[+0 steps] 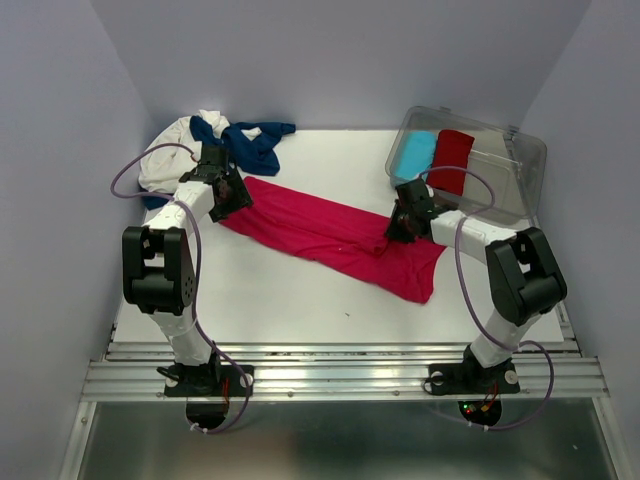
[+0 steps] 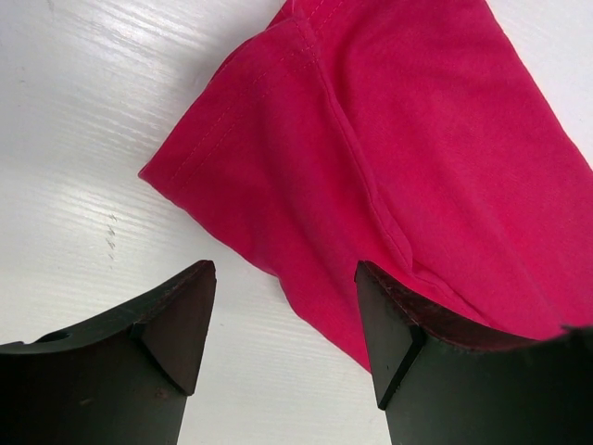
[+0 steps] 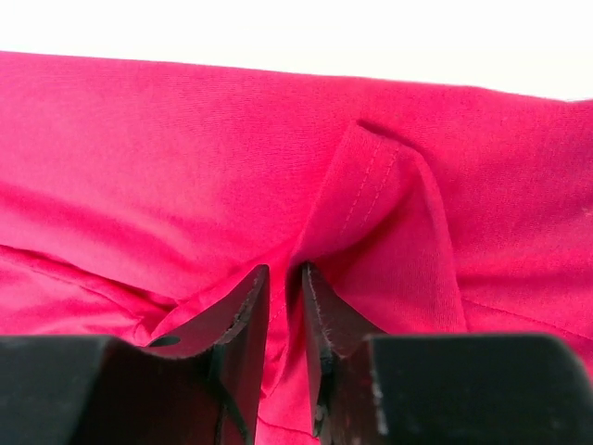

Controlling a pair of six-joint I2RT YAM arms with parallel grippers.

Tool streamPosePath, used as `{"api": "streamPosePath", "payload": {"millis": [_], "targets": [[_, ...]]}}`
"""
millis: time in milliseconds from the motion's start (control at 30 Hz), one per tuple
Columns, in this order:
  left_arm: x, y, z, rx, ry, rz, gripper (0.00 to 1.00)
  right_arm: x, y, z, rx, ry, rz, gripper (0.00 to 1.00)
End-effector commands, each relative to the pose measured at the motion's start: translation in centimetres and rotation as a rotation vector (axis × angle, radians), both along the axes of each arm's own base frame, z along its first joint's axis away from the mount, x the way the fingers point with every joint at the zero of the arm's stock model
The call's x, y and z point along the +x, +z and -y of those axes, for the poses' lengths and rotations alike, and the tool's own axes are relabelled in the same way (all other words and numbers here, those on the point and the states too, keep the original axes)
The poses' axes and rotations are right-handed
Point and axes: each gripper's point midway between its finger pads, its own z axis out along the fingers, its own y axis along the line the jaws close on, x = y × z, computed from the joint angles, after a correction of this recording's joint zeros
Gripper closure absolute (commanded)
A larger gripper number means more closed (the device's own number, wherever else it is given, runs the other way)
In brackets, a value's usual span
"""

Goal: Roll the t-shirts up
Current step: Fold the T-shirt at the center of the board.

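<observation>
Item: pink-red t-shirt [image 1: 330, 235], lying in a loose band across the table [image 1: 300, 300], ten o'clock to four o'clock.
Right hand [image 3: 285, 306]: slightly open at a fold near the four o'clock end.
Left hand [image 2: 283, 315]: fingers apart over the ten o'clock corner.
Step, apparently: straightening before rolling. Next, the left must grip that corner.

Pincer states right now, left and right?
Left pincer: open, empty, at the edge of the bright pink-red cloth t-shirt.
Right pincer: slightly open at a fold of that t-shirt.
</observation>
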Motion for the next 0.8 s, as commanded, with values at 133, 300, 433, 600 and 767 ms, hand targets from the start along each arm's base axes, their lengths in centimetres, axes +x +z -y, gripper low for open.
{"api": "streamPosePath", "payload": {"millis": [133, 300, 433, 600, 767], "targets": [[0.2, 1.4, 0.1, 0.008, -0.020, 0.032, 0.27, 2.0, 1.5, -0.6, 0.012, -0.012, 0.060, 0.79], [0.3, 1.3, 0.2, 0.007, -0.021, 0.030, 0.27, 2.5, 1.9, -0.3, -0.007, -0.012, 0.077, 0.68], [0.3, 1.2, 0.2, 0.008, -0.020, 0.028, 0.28, 3.7, 2.4, -0.8, -0.007, -0.003, 0.096, 0.82], [0.2, 1.4, 0.0, 0.013, -0.016, 0.030, 0.28, 5.1, 2.9, -1.5, 0.001, 0.001, 0.110, 0.99], [0.1, 1.2, 0.1, 0.009, -0.018, 0.027, 0.27, 6.7, 3.4, -1.9, 0.005, -0.011, 0.129, 0.99]]}}
